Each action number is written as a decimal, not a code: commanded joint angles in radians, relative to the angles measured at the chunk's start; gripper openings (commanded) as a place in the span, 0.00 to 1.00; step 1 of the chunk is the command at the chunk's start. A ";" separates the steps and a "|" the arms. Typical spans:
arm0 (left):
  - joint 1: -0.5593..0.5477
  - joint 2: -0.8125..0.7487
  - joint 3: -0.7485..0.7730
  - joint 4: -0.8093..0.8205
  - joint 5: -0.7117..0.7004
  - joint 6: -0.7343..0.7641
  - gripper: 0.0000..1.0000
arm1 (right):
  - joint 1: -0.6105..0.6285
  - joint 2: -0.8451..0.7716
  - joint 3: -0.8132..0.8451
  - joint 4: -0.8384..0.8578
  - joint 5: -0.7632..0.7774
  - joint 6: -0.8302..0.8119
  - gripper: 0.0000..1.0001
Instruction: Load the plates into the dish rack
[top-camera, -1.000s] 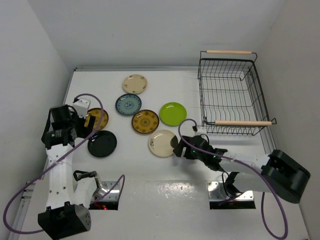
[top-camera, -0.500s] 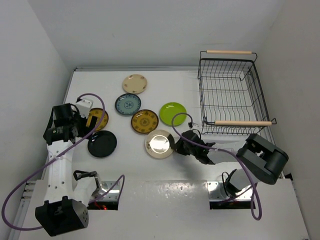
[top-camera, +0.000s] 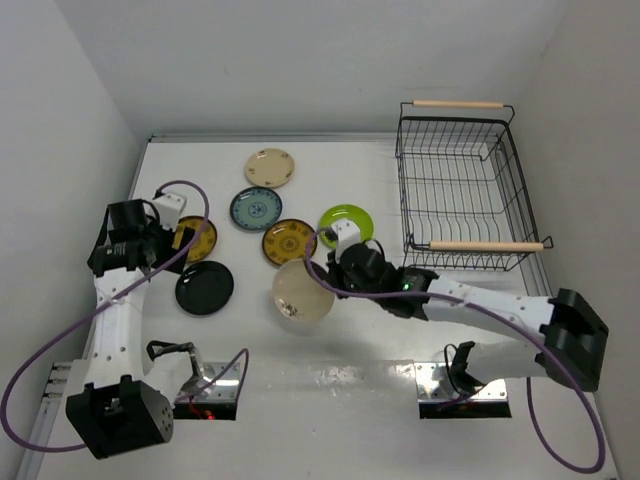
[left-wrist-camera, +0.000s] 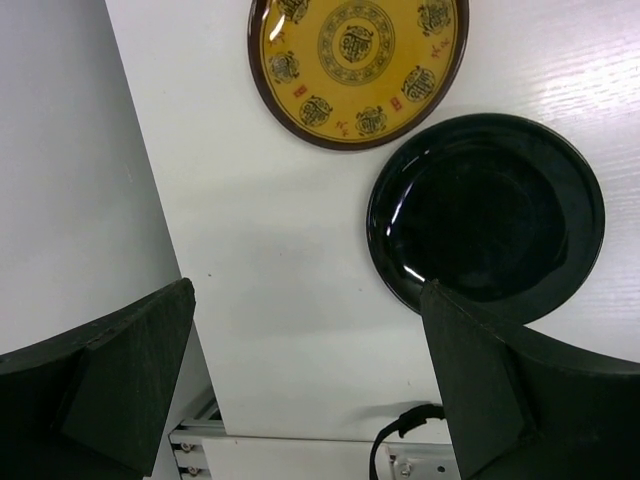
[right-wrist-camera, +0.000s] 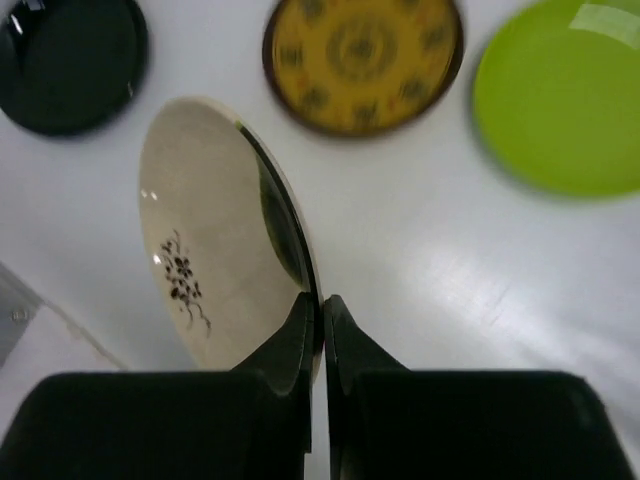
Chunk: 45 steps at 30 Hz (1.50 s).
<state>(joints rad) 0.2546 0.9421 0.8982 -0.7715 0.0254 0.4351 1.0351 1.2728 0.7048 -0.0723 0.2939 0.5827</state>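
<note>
My right gripper (right-wrist-camera: 322, 305) is shut on the rim of the cream plate (right-wrist-camera: 215, 240), which has a dark flower mark. The plate is lifted and tilted on edge above the table (top-camera: 303, 291). My left gripper (left-wrist-camera: 310, 370) hangs open and holds nothing, above bare table beside the black plate (left-wrist-camera: 487, 215) and one brown-and-yellow plate (left-wrist-camera: 357, 65). On the table lie the other brown-and-yellow plate (top-camera: 288, 243), the lime green plate (top-camera: 350, 222), the blue patterned plate (top-camera: 256, 209) and the beige plate (top-camera: 269, 167). The black wire dish rack (top-camera: 465, 190) stands at the right with no plates in it.
White walls close in the table on the left, back and right. The rack's near wooden handle (top-camera: 486, 245) lies just beyond my right forearm. A purple cable (top-camera: 60, 370) loops off the left arm, and mounting plates sit at the near edge.
My right gripper closed on the cream plate's rim and raised it off the table, tipping it on edge and carrying it left. The left arm barely shifted.
</note>
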 joint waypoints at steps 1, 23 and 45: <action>-0.009 0.052 0.091 0.063 -0.001 -0.022 0.99 | -0.067 -0.052 0.245 -0.132 0.056 -0.297 0.00; -0.236 0.678 0.606 0.103 -0.058 -0.029 0.99 | -0.920 0.212 0.785 -0.363 0.290 -0.819 0.00; -0.227 0.831 0.625 0.103 -0.008 -0.047 0.97 | -1.118 0.247 0.401 0.009 0.558 -1.087 0.00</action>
<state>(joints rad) 0.0204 1.7828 1.5280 -0.6792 0.0032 0.4015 -0.0601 1.5223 1.1233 -0.2085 0.8047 -0.4290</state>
